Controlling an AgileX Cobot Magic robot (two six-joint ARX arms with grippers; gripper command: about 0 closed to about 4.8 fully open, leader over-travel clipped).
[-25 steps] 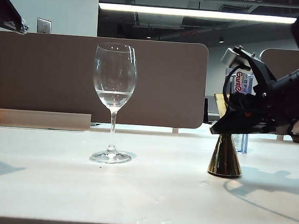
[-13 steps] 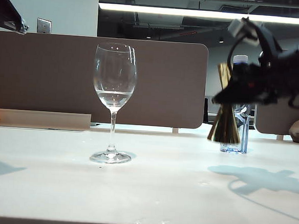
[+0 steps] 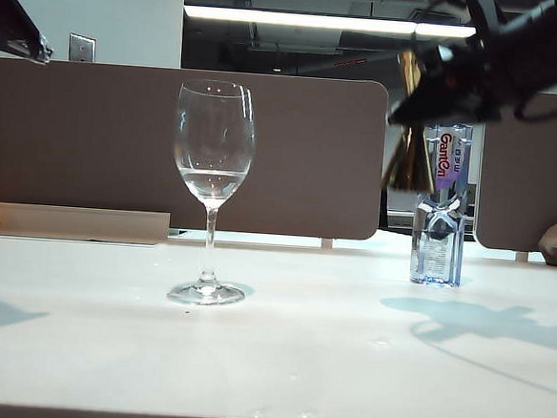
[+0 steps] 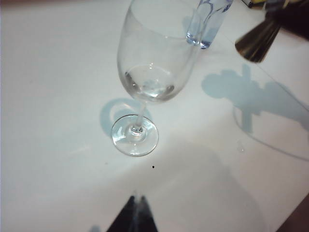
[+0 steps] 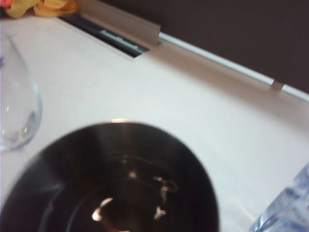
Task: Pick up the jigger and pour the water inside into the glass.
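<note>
1. One gold metal jigger [image 3: 410, 142], hourglass-shaped, hangs clamped in the right gripper [image 3: 430, 86], high above the bench [image 3: 296, 363].
2. Clear stemmed glass [image 3: 212, 180] stands well apart, beside a plastic bottle [image 3: 441, 206].
3. Left gripper: closed, still above the bench.

The jigger [image 3: 411, 156] is showing polished gold metal, mirror-glossy, its inside [image 5: 120, 188] gleaming with bright glints. The glass [image 3: 211, 190] is looking like clear, smooth glass catching highlights. The bottle [image 3: 441, 206] is appearing as clear glossy plastic with a printed label. The counter [image 3: 278, 352] is looking white, smooth and mostly matt. The right gripper [image 3: 440, 82] is showing matt black casing.
</note>
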